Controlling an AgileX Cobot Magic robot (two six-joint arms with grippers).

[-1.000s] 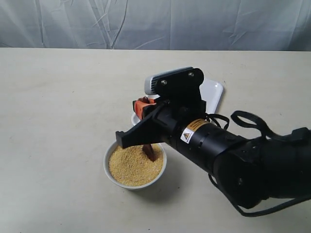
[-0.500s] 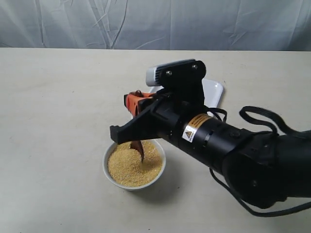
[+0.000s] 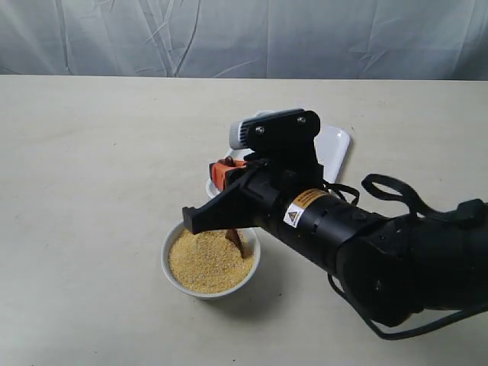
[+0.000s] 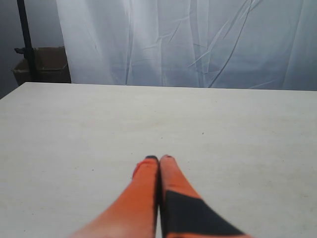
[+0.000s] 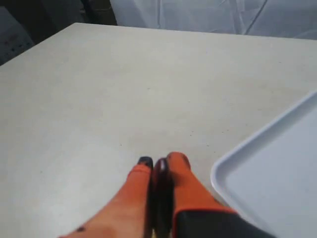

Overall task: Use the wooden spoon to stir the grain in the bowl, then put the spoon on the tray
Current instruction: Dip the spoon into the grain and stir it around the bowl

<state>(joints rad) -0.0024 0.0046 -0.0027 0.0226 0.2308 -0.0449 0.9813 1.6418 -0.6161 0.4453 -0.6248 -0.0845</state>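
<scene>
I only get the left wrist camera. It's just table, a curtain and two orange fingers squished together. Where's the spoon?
Observer: The right gripper is holding the wooden spoon, and its scoop end is dipped in yellow grain.
Kid: Is there lots of it?
Observer: Yes, it fills a small white bowl nearly to the rim.
Kid: What else is on the table?
Observer: A flat white tray lies just behind the bowl, partly hidden by the black arm.
</scene>
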